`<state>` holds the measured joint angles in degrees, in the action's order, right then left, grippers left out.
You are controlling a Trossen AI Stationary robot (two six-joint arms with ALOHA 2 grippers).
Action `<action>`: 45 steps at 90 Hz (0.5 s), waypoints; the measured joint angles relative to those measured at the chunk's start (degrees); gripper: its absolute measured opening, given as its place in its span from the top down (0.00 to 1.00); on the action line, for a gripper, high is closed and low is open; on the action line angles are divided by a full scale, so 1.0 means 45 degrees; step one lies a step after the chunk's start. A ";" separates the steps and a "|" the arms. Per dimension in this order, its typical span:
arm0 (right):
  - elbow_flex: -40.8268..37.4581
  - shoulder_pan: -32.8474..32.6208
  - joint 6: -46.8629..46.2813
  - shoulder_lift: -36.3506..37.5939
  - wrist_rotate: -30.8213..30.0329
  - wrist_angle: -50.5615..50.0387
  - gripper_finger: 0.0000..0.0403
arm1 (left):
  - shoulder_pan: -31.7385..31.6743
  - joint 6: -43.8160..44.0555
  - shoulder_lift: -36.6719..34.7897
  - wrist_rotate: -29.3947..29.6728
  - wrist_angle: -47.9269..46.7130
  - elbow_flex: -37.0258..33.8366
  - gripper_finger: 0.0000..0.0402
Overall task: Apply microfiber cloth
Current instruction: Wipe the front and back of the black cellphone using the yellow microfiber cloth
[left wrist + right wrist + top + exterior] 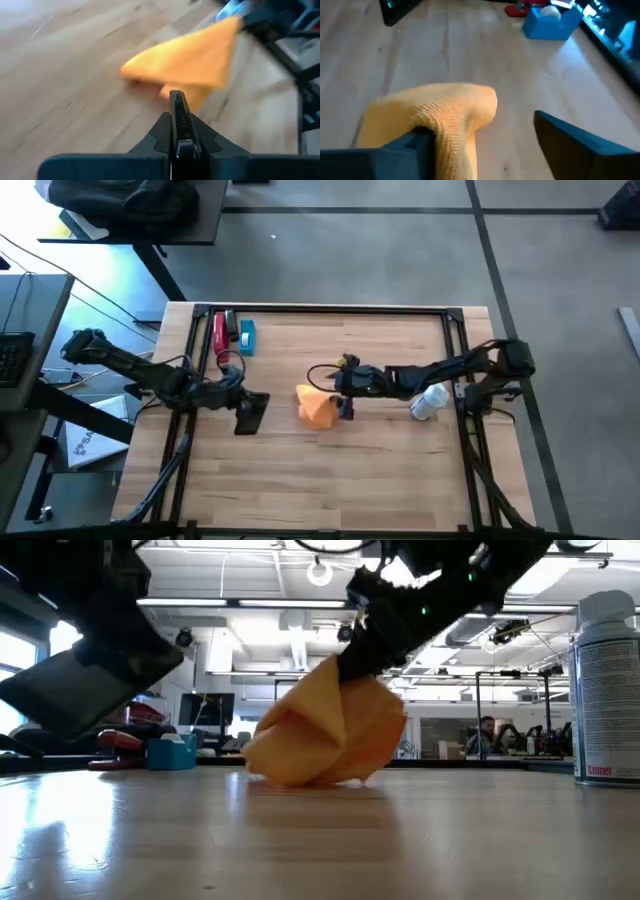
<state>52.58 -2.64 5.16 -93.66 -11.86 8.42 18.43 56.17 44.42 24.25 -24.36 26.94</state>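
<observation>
My right hand (343, 406) is open at the microfiber cloth (316, 406) near the middle of the surface (380, 480), its lower folds touching the wood. My left hand (246, 414) is closed on a black phone (249, 413), just beside the cloth, which lies between both hands.

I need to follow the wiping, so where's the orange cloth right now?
In the high view the orange cloth is near the table's middle, bunched up with the right pincer at its top, and the phone held in the left pincer is to its left.
</observation>
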 joint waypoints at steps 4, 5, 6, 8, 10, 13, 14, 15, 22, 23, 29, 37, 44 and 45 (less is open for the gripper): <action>0.0256 -0.0111 0.0176 0.0141 -0.0024 -0.0352 0.29 | -0.0252 0.0247 -0.0005 -0.0369 -0.0687 0.0000 0.98; 0.0319 -0.0131 0.0194 0.0154 -0.0025 -0.0388 0.28 | -0.0306 0.0338 -0.0010 -0.0458 -0.0876 0.0000 0.98; 0.0376 -0.0156 0.0196 0.0162 -0.0025 -0.0395 0.28 | -0.0359 0.0421 -0.0014 -0.0546 -0.1066 0.0000 0.98; 0.0463 -0.0186 0.0196 0.0164 -0.0025 -0.0393 0.27 | -0.0460 0.0536 -0.0026 -0.0709 -0.1433 0.0000 0.98; 0.0503 -0.0218 0.0201 0.0152 -0.0019 -0.0372 0.27 | -0.0565 0.0638 -0.0042 -0.0844 -0.1729 0.0000 0.98; 0.0525 -0.0222 0.0201 0.0053 -0.0015 -0.0313 0.27 | -0.0736 0.0742 -0.0059 -0.1047 -0.2093 0.0000 0.98; 0.0531 -0.0222 0.0201 0.0009 -0.0015 -0.0289 0.27 | -0.0793 0.0757 -0.0064 -0.1115 -0.2192 0.0000 0.98; 0.0538 -0.0218 0.0200 -0.0037 -0.0018 -0.0266 0.27 | -0.0851 0.0760 -0.0066 -0.1177 -0.2293 0.0000 0.98; 0.0549 -0.0139 0.0095 -0.0589 -0.0035 0.0063 0.27 | -0.1163 0.0786 -0.0062 -0.1650 -0.3109 0.0005 0.98; 0.0549 -0.0124 0.0059 -0.0680 -0.0035 0.0150 0.27 | -0.1202 0.0789 -0.0065 -0.1714 -0.3217 0.0005 0.98; 0.0549 0.0013 -0.0095 -0.1363 -0.0039 0.0796 0.27 | -0.1394 0.0760 -0.0066 -0.2026 -0.3480 0.0005 0.98; 0.0549 0.0169 -0.0023 -0.2224 -0.0030 0.1901 0.27 | -0.1642 0.0606 -0.0122 -0.2478 -0.3925 0.0005 0.98; 0.0663 0.0363 0.0293 -0.2537 -0.0033 0.2177 0.26 | -0.1830 0.0361 -0.0134 -0.2642 -0.4287 0.0005 0.98; 0.0704 0.0393 0.0341 -0.2547 -0.0035 0.2170 0.26 | -0.1859 0.0306 -0.0134 -0.2639 -0.4326 0.0005 0.98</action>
<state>55.74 -0.88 6.70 -105.13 -12.01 18.19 10.06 57.55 43.81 12.38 -43.83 26.96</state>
